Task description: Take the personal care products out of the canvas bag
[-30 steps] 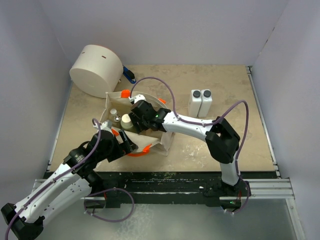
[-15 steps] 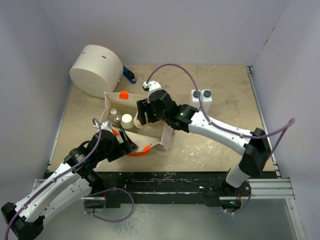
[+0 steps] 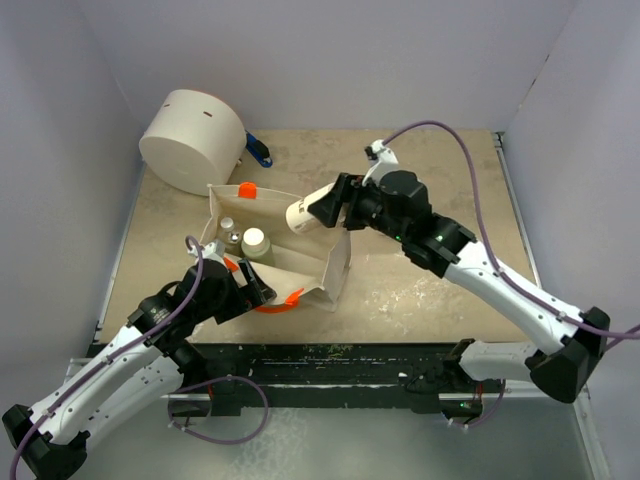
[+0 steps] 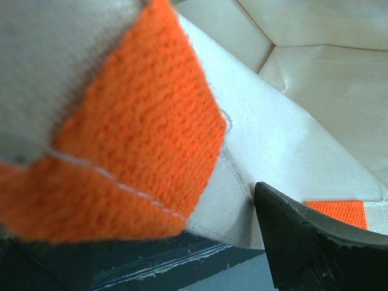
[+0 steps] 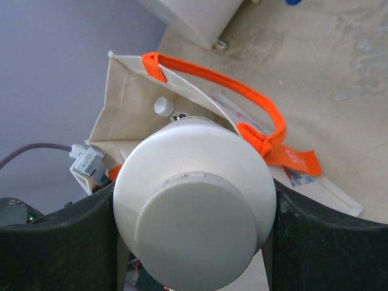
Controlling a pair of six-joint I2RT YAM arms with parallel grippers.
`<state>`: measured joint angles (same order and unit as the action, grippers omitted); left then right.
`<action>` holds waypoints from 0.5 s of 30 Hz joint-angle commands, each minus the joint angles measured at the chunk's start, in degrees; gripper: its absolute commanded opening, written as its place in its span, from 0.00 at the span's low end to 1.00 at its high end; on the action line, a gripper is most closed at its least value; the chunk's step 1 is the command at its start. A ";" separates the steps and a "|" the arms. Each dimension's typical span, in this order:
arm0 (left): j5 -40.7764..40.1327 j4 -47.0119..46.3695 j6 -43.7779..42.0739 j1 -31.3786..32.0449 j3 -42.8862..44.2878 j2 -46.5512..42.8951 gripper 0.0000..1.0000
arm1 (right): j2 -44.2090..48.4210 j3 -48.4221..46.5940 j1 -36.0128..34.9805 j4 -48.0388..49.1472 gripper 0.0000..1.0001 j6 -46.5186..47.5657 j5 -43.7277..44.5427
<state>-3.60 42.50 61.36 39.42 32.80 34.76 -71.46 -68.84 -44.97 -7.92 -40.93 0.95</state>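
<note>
The canvas bag (image 3: 322,272) stands open left of the middle, with orange handles (image 3: 248,188). My right gripper (image 3: 322,206) is shut on the cream round bottle (image 3: 301,212) and holds it in the air over the bag's right rim. In the right wrist view the bottle (image 5: 194,212) fills the space between both fingers (image 5: 60,242), with the bag (image 5: 130,82) below. A silvery-capped bottle (image 3: 228,224) and a white-capped one (image 3: 253,240) stand inside the bag. My left gripper (image 3: 252,287) is open at the bag's near rim, cloth (image 4: 267,139) and orange strap (image 4: 127,139) against its finger (image 4: 315,242). The two white square bottles are hidden behind my right arm.
A large cream cylinder (image 3: 192,140) with a blue handle (image 3: 259,151) lies at the back left, close behind the bag. Purple-grey walls close in the left, back and right sides. My right arm stretches across the table's middle and right.
My right gripper has lifted the cream round bottle out of the bag and carried it up and to the right. The right arm now covers the two white bottles. The left arm has not moved.
</note>
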 commanded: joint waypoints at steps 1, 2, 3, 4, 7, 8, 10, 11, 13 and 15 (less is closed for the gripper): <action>2.23 0.64 -1.59 0.23 2.10 0.39 0.99 | 8.67 -2.62 0.57 4.70 0.00 -0.18 6.53; 2.11 0.65 -1.66 0.22 2.23 0.35 0.99 | 9.82 -3.07 0.58 2.81 0.00 0.99 8.89; 1.96 0.76 -1.73 0.15 2.39 0.46 0.99 | 11.01 -3.65 0.59 0.48 0.00 2.60 11.72; 1.81 0.89 -1.77 0.22 2.55 0.47 0.99 | 12.66 -4.16 0.59 -2.28 0.00 4.18 15.26; 1.09 1.28 -1.98 0.18 3.09 0.29 0.99 | 16.09 -3.61 0.59 -12.45 0.00 8.14 30.30; 0.79 1.39 -1.99 0.21 3.20 0.30 0.99 | 17.04 -2.46 0.59 -15.53 0.00 8.33 36.08; 0.60 1.32 -1.97 0.20 3.24 0.30 0.99 | 18.74 1.03 0.59 -21.98 0.00 6.87 45.58; 0.53 1.21 -2.00 0.18 3.17 0.37 0.99 | 19.40 3.24 0.54 -24.53 0.00 5.68 49.26; 0.44 1.03 -2.07 0.20 3.17 0.75 0.99 | 20.50 8.55 0.59 -27.83 0.00 1.89 54.17; 0.36 0.93 -2.12 0.22 3.15 1.36 0.99 | 21.34 14.84 0.59 -28.85 0.00 -1.32 56.31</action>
<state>-3.66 43.11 60.82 39.42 33.95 35.07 -51.31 -61.91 -44.31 -31.24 -36.40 41.58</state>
